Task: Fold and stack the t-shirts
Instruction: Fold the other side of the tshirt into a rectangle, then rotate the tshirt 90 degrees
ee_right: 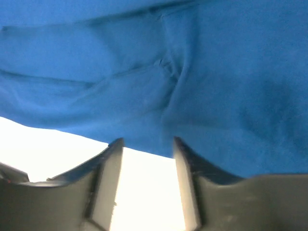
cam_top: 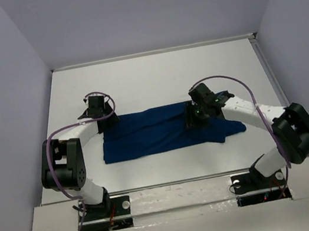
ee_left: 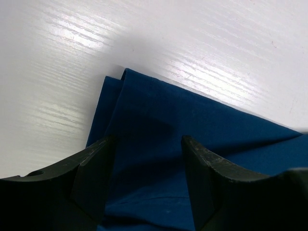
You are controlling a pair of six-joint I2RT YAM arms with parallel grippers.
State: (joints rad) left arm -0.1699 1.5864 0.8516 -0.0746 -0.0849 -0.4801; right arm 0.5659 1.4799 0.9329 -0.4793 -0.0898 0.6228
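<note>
The dark navy t-shirt [cam_top: 157, 131] lies folded in a long band across the middle of the white table [cam_top: 154, 79]. My left gripper [cam_top: 104, 117] hovers at its far left corner. In the left wrist view this gripper [ee_left: 147, 140] is open, its dark fingers [ee_left: 96, 173] straddling the blue cloth [ee_left: 159, 115], whose folded corner points away. My right gripper [cam_top: 194, 117] sits low over the shirt's right part. In the right wrist view it [ee_right: 147, 142] is open, with bare table between the fingertips [ee_right: 118, 144] and the cloth's edge [ee_right: 144, 96] just beyond them.
A raised rim [cam_top: 266, 72] runs along the table's right side, and grey walls enclose the back and sides. The arm bases [cam_top: 100, 212] stand at the near edge. Purple cables [cam_top: 233, 84] loop above both arms.
</note>
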